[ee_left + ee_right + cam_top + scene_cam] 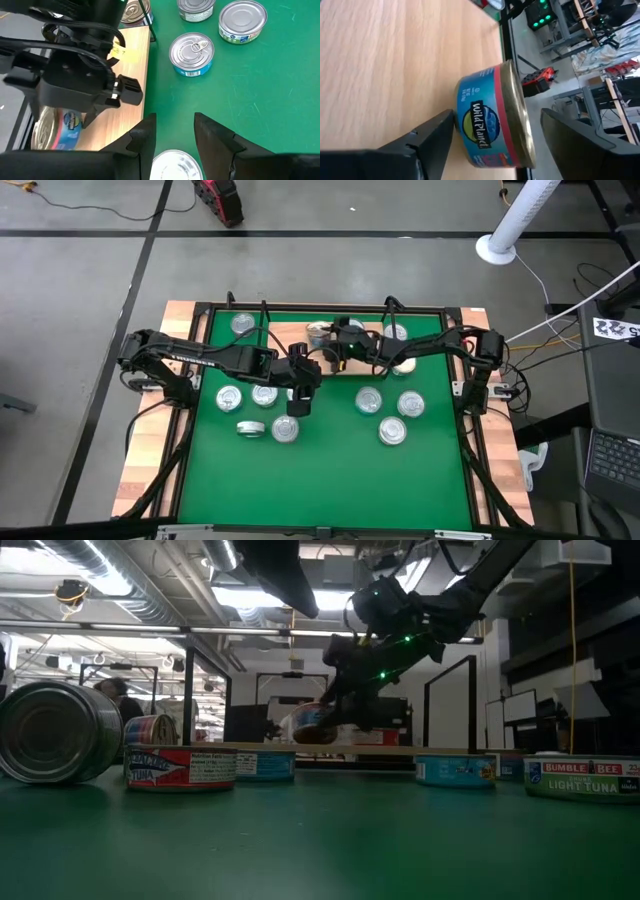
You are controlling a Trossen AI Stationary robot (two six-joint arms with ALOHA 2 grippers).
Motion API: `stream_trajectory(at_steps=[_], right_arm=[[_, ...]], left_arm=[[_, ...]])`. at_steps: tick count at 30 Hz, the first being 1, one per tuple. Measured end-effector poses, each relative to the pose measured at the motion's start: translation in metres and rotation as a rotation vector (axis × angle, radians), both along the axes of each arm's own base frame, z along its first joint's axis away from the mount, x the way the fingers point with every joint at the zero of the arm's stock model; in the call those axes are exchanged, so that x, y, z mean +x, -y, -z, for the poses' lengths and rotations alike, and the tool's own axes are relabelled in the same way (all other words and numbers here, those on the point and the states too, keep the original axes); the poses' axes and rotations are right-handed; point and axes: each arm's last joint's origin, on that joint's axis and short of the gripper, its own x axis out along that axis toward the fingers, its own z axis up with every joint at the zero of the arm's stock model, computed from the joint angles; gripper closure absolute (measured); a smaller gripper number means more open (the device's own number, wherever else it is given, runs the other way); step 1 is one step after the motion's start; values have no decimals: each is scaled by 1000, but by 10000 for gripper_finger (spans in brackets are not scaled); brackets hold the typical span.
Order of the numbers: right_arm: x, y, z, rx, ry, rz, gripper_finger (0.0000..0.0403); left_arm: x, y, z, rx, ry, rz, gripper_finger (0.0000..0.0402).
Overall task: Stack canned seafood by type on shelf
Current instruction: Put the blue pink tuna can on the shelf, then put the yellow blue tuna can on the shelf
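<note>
The right gripper [492,142] has spread jaws around a Wild Planet can [495,117] on the shelf [395,60], not pinching it. The left gripper [172,132] hovers half-open above a can [175,165], partly cut off.

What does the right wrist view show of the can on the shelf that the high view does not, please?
Only the right wrist view shows the Wild Planet can's blue and red label, with a gap between the can and one open finger. Only the high view shows the left gripper over the green mat among loose cans, and another can on the shelf. Both show the right gripper at the wooden shelf.
</note>
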Motion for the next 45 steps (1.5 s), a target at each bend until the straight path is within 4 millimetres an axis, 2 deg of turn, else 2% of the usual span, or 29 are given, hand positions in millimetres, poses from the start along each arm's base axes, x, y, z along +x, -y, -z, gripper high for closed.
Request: stream_trajectory(at_steps=[12, 18, 25, 32, 39, 45], right_arm=[[-2, -1, 2, 30, -109, 2, 107], [-5, -14, -17, 34, -64, 30, 107], [-15, -52, -46, 27, -73, -5, 107], [-31, -101, -57, 33, -191, -139, 107], [-39, -148, -53, 21, -279, -276, 107], [-43, -175, -51, 70, -290, -426, 107]], left_arm=[[0, 0, 0, -11, 4, -11, 275], [-1, 2, 1, -11, -9, -6, 275], [-8, 16, 6, -28, -84, 14, 275], [-17, 32, 15, -61, -150, 5, 275], [-21, 36, 55, -87, -155, -24, 275], [-28, 34, 90, -85, -145, -19, 275]])
